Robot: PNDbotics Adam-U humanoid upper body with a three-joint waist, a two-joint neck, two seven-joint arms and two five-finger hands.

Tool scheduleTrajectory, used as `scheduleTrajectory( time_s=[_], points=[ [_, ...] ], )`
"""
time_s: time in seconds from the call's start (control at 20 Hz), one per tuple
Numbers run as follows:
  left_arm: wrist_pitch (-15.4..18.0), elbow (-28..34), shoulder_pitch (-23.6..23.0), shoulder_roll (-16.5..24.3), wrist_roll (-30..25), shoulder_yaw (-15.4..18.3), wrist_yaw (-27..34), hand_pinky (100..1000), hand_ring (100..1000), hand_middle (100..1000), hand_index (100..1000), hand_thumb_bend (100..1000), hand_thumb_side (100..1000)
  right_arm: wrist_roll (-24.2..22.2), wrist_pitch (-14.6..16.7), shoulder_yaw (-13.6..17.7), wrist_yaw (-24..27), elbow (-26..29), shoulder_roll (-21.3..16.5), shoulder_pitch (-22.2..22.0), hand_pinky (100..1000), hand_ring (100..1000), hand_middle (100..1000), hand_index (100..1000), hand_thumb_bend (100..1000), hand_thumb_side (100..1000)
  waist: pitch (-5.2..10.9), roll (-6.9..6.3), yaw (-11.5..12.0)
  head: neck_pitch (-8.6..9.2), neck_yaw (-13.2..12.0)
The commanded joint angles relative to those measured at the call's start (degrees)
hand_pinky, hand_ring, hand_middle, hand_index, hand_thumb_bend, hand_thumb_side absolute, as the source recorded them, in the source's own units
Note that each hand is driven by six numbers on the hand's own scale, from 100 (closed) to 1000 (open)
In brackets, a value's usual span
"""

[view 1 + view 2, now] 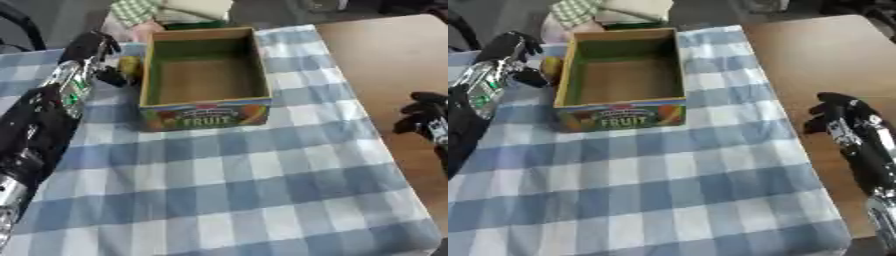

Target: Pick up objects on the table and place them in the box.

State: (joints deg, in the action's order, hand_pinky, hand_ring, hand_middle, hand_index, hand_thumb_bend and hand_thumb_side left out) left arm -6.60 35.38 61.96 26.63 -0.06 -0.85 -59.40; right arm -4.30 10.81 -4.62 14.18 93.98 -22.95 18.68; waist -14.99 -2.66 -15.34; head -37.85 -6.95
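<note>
Yellow-green and rounded, a small fruit-like object [129,66] sits just beside the left wall of the box [204,102], touching or nearly touching it, at the far left part of the blue-and-white checked cloth [227,180] that covers the counter [394,55]. The left hand [103,52] reaches in from the left and lies right against the object on its outer side; its fingers look bent toward it, but whether they are closed round it cannot be told. The box is an open cardboard tray with green inner walls, a brown floor and the word FRUIT printed on its near face; nothing shows inside it. Its long axis runs away from the robot, the printed end nearest. The object looks slightly taller than wide, its long axis roughly along the box wall, though its outline is too blurred to be sure. Judging by its look, it is probably a light, stiff toy fruit with a smooth skin that could slip, so it is best taken across its middle. The right hand [833,117] hovers at the right edge over bare wood, fingers curled and holding nothing.
</note>
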Motion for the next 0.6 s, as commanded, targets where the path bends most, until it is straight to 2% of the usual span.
scheduleTrajectory(
  time_s=[0.05,0.35,0.45,0.55,0.6],
  points=[
    [0.6,1.6,0.8,0.4,-1.3,2.2,-4.2,653,584,606,705,624,231,-0.2,0.1,0.3,-0.2,0.8,-0.8,0.8,582,570,598,783,100,514,0.88,0.37,0.1,0.67,0.0],
    [0.8,1.8,0.6,-0.1,-1.3,2.9,-5.9,643,562,580,690,595,215,-0.3,0.2,0.3,-0.1,0.8,-0.8,0.9,582,570,598,783,100,516,0.74,0.45,0.0,0.82,0.0],
    [0.9,1.9,0.5,-0.2,-0.8,2.9,-6.0,633,543,556,659,562,200,-0.3,0.2,0.4,-0.1,0.8,-0.7,0.8,582,570,598,783,100,516,0.71,0.48,0.0,0.81,-0.1],
    [0.8,1.8,0.3,-0.3,0.1,2.9,-6.1,621,520,526,617,478,172,-0.4,0.2,0.4,-0.2,0.8,-0.7,0.8,582,570,598,783,100,516,0.69,0.48,0.0,0.83,-0.1],
    [0.7,1.8,0.3,-0.3,0.6,2.9,-6.2,611,496,499,581,357,143,-0.4,0.2,0.4,-0.2,0.8,-0.7,0.8,582,570,598,783,100,517,0.68,0.47,0.0,0.84,-0.1]
  ],
)
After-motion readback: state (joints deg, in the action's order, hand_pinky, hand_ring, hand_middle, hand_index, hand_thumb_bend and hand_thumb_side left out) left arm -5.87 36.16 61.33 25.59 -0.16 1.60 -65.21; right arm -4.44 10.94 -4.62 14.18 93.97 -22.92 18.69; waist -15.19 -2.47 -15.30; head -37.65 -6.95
